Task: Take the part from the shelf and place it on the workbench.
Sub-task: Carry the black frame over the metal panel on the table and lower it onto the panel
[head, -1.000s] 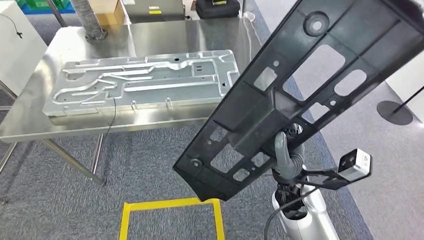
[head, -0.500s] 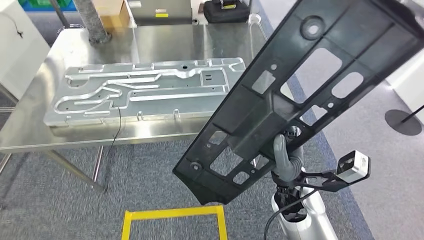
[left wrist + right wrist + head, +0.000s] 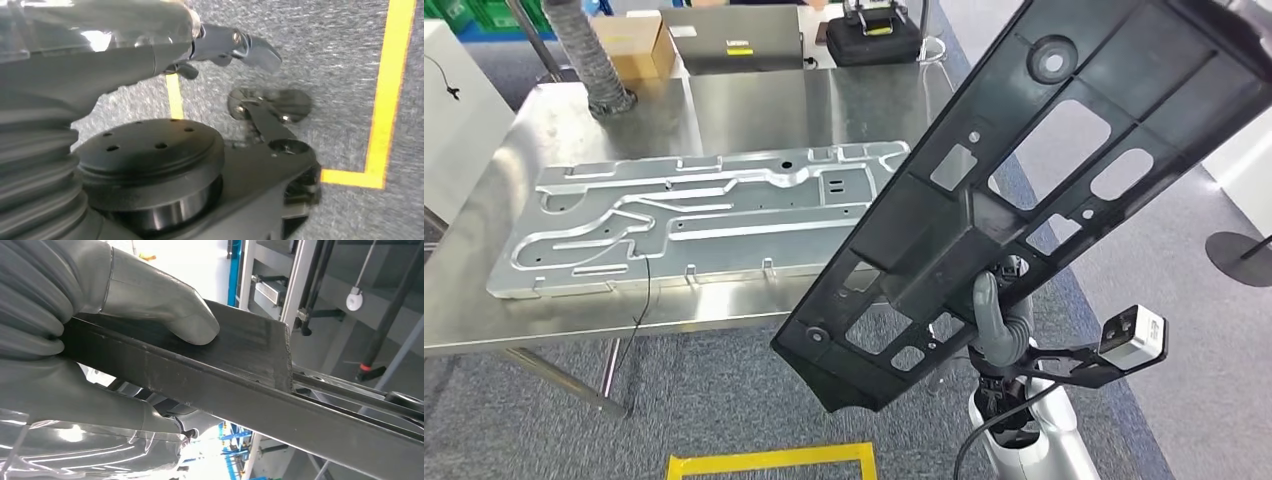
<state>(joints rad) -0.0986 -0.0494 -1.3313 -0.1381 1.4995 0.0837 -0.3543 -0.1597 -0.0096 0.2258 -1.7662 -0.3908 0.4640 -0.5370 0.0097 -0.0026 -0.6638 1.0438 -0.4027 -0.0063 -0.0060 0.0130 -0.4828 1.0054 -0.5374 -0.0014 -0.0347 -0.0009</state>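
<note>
on the left, the steel workbench (image 3: 754, 100) carries a long machined metal plate (image 3: 694, 215) lying flat, with a thin black cable (image 3: 646, 290) hanging over the near edge. a ribbed grey hose (image 3: 584, 55) and a cardboard box (image 3: 634, 45) stand at the far side, with a black case (image 3: 879, 35) further along. yellow floor tape (image 3: 769, 462) marks the grey carpet below. left hand (image 3: 235, 45) hangs over the carpet; whether its fingers are apart or together cannot be told. on the right, the black part (image 3: 1034, 190), a long ribbed plastic frame with cut-outs, is held tilted in the air, apart from the workbench, overlapping its right end in the head view. right hand (image 3: 999, 325) is clamped on the part's edge, thumb (image 3: 165, 302) pressed on one face.
</note>
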